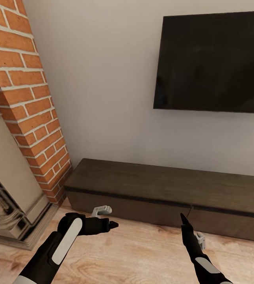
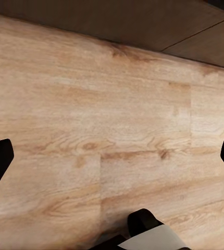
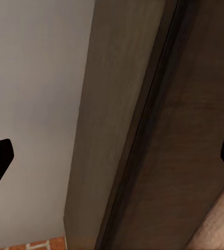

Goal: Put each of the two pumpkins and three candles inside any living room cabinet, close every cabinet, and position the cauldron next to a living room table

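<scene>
Cabinet [image 1: 170, 189] sits low against the grey wall [image 1: 103, 79] under the black TV [image 1: 213, 59], drawers all flush, with the brick fireplace [image 1: 20, 98] off to its left. Our left gripper [image 1: 112, 225] hangs over the plank floor [image 2: 91, 130] with fingers spread wide. Our right gripper [image 1: 183, 218] points at the cabinet's front near its top edge, fingers spread wide too, and both hold nothing.
</scene>
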Motion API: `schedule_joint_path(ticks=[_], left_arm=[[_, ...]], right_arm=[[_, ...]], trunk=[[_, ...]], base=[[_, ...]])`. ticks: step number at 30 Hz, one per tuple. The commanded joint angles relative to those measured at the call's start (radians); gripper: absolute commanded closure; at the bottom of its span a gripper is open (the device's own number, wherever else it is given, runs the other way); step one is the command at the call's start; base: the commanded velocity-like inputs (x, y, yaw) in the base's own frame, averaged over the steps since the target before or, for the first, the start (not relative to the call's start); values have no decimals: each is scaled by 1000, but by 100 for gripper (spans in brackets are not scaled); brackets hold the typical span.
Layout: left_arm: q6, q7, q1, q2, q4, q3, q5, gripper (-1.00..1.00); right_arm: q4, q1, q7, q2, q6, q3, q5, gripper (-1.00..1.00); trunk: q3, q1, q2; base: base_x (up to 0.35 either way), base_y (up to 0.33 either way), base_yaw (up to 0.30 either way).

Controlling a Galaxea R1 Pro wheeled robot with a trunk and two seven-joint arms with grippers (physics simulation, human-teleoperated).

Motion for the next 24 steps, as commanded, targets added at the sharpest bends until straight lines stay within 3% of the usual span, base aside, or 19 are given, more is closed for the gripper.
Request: schedule_joint_path(ticks=[1, 6, 24], left_arm=[[2, 9, -1, 1, -1, -2, 9, -100], [2, 9, -1, 1, -2, -2, 9, -100], [3, 8, -1, -1, -2, -2, 9, -100]], right_arm=[[1, -1, 3, 0, -5, 3, -3, -100], [2, -1, 2, 0, -19, 3, -3, -100], [1, -1, 3, -1, -37, 3, -4, -100]], trunk=[[-1, 0, 0], [-1, 0, 0], [-57, 69, -126]], base=[[7, 0, 0], [3, 0, 0], [0, 0, 0]])
